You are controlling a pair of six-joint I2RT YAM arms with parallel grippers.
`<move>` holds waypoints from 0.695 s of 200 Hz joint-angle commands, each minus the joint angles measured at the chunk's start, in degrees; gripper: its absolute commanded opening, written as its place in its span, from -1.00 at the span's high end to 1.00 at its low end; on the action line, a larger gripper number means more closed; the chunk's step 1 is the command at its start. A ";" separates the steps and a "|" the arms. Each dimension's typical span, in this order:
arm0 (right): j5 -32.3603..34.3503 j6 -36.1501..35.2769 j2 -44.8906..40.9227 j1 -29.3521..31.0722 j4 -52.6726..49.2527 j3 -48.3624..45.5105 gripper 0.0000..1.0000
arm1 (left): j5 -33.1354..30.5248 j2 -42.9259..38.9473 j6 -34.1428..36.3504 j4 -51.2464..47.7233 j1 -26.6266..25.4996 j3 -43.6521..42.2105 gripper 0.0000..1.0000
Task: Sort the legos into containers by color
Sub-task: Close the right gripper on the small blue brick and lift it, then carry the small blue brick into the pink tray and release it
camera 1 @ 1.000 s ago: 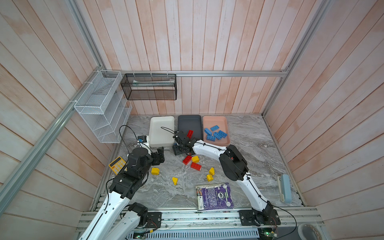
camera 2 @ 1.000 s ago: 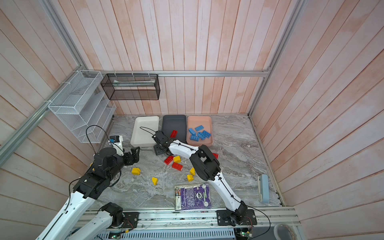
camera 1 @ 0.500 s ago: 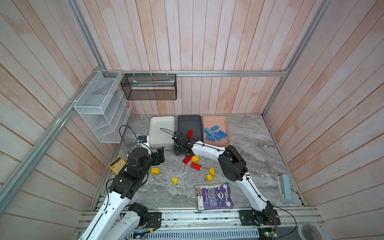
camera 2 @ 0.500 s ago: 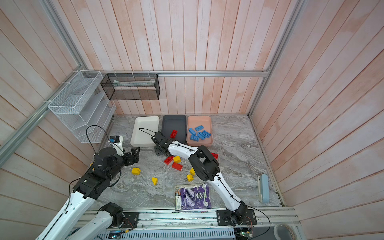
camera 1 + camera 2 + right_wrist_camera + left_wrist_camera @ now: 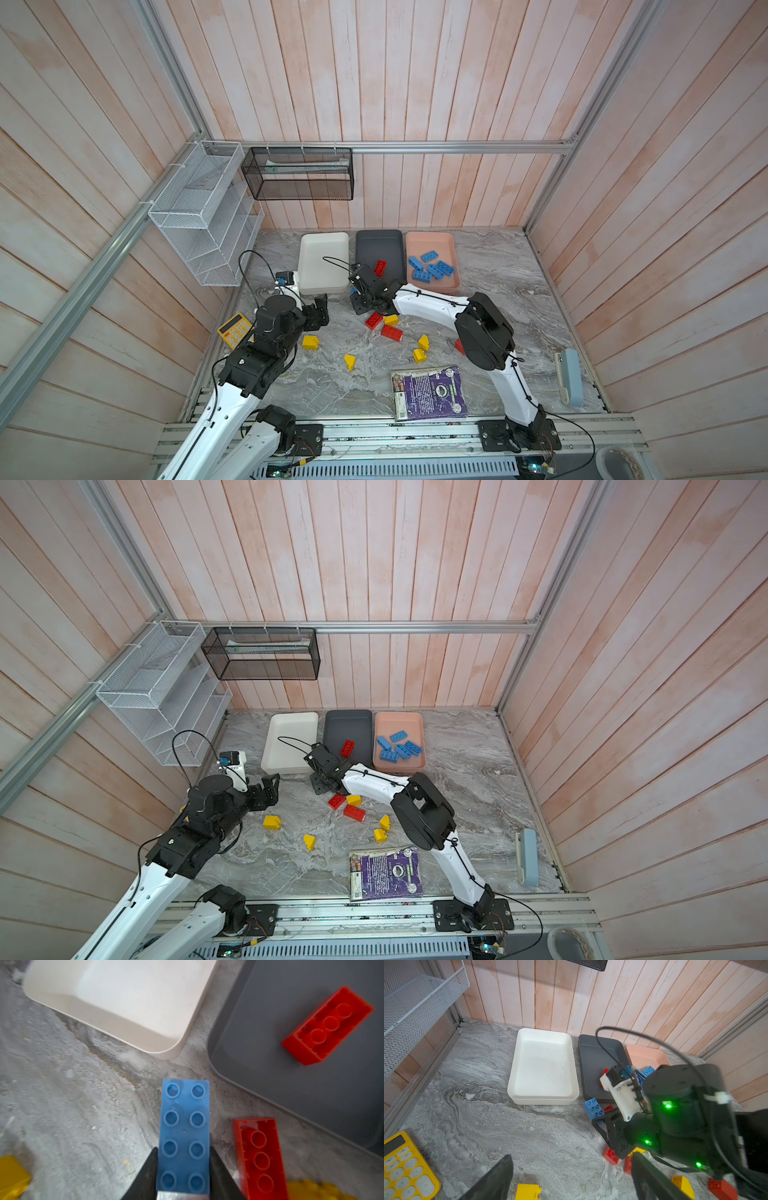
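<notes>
Since a moment ago the right fingers [image 5: 149, 1169] are shut on a blue brick [image 5: 185, 1118] by the grey tray [image 5: 291, 1088]. The left fingers [image 5: 496, 1180] wait wide, empty. Next I think it needs lifting to the pink tray [image 5: 428, 243] at two o'clock.

On your grey marbled bench [image 5: 498, 270], a yellow calculator [image 5: 404, 1169] lies flat at the left edge, keys up. Near the front edge you have a worn purple booklet [image 5: 430, 392], and well apart from it, along the right edge, a pale blue oblong block [image 5: 570, 376]. A white wire rack [image 5: 199, 220] hangs on the left wall, with a black mesh basket [image 5: 299, 174] just beside it on the back rail. A tape roll [image 5: 621, 463] sits off the bench at the front right corner.
</notes>
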 commanded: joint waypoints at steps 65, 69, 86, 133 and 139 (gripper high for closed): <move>-0.56 0.72 -17.52 0.19 3.67 -15.65 0.25 | -1.35 -0.07 0.79 -0.18 0.31 -0.71 -0.79; -0.76 0.82 -18.15 -0.13 3.75 -16.26 0.25 | -1.35 -0.02 0.83 -0.22 0.33 -0.70 -0.79; -2.07 1.43 -20.57 -2.12 4.26 -18.72 0.25 | -1.04 0.29 0.79 -0.24 0.32 -0.74 -0.79; -7.42 2.70 -25.10 -12.24 5.80 -23.31 0.25 | -0.62 0.97 0.84 -0.26 0.36 -0.70 -0.79; -7.84 2.65 -25.20 -13.36 5.69 -23.36 0.25 | -0.48 0.98 0.94 -0.26 0.36 -0.69 -0.79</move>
